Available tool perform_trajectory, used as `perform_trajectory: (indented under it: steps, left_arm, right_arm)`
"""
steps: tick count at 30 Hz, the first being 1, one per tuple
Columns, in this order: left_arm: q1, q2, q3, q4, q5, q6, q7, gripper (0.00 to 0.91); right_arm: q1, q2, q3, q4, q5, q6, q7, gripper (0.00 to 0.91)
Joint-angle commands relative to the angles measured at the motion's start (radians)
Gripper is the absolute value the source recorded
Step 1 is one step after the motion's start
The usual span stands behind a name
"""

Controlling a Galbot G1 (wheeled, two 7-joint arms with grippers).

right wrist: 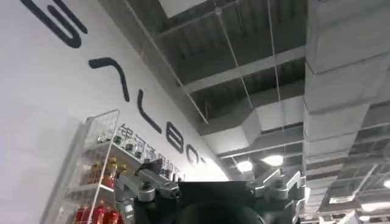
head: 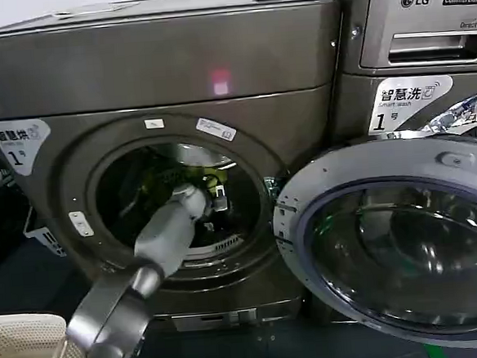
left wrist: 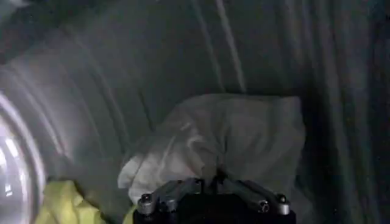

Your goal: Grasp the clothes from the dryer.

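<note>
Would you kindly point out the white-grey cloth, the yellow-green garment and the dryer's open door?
white-grey cloth [left wrist: 231, 137], left wrist view, middle of its bunched folds.
yellow-green garment [left wrist: 61, 204], left wrist view, visible corner.
dryer door [head: 407, 245], head view, glass centre.

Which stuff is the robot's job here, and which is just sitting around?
For the job:
- dryer
- white-grey cloth
- yellow-green garment
- left gripper, inside the drum

Just there:
- LG machine
- open door
- white basket

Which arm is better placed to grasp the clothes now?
Left. The left gripper is already inside the dryer, its fingertips at the white-grey cloth. The right gripper points toward the ceiling.
</note>
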Motion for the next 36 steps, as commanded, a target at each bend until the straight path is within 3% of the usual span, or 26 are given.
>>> perform_trajectory:
  steps: [1, 15, 23, 30, 36]
  left_arm:
    - [0.247, 0.067, -0.284, -0.422, -0.065, 0.093, -0.262, 0.000]
    - [0.647, 0.023, -0.546, -0.937, -0.387, 0.202, -0.684, 0.000]
    - [0.757, -0.004, -0.562, -1.083, -0.602, 0.039, -0.954, 0.000]
    - [0.816, -0.017, -0.562, -1.177, -0.628, -0.024, -0.975, 0.000]
    - [0.838, -0.011, -0.558, -1.204, -0.631, -0.013, -0.964, 0.000]
  right_arm:
    - [0.005, -0.001, 0.000, 0.024, 0.005, -0.028, 0.008, 0.907]
    - [-0.005, -0.001, 0.029, 0.031, 0.033, 0.009, 0.018, 0.907]
    - [-0.003, -0.001, 0.040, 0.042, 0.041, 0.002, 0.014, 0.907]
    - [-0.012, -0.004, 0.050, 0.038, 0.074, 0.026, 0.014, 0.907]
    - [-0.022, -0.012, 0.064, 0.034, 0.073, 0.027, 0.013, 0.907]
